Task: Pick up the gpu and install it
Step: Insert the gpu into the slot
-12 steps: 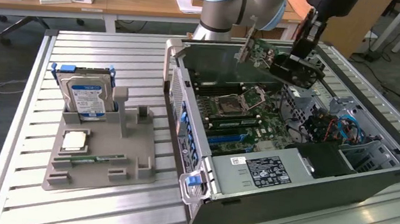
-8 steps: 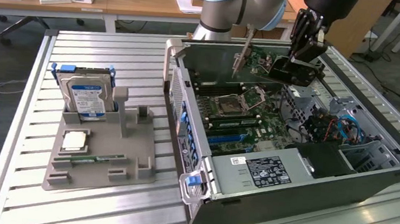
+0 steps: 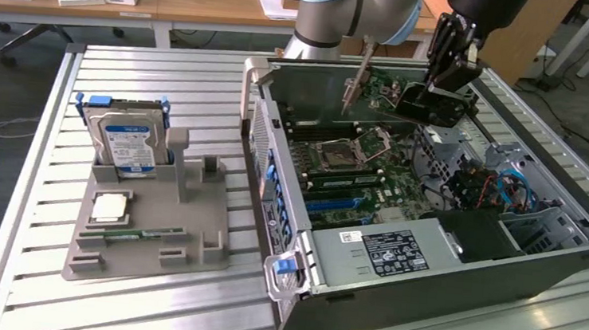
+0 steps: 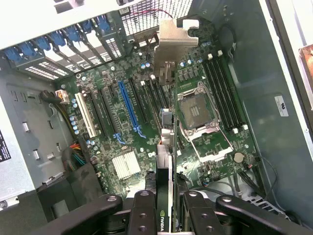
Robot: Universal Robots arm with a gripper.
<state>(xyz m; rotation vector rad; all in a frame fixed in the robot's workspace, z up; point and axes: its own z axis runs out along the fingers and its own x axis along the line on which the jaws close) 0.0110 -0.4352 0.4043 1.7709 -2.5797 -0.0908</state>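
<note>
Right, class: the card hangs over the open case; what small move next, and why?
Probably shift the gpu sideways toward the long blue slot: held edge-on in the jaws, it seems nearer the CPU socket than above that slot.

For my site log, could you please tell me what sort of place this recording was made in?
Probably a robotics lab: an open computer case lies on a slatted metal table, a grey fixture holds a hard drive, and office desks stand behind.
</note>
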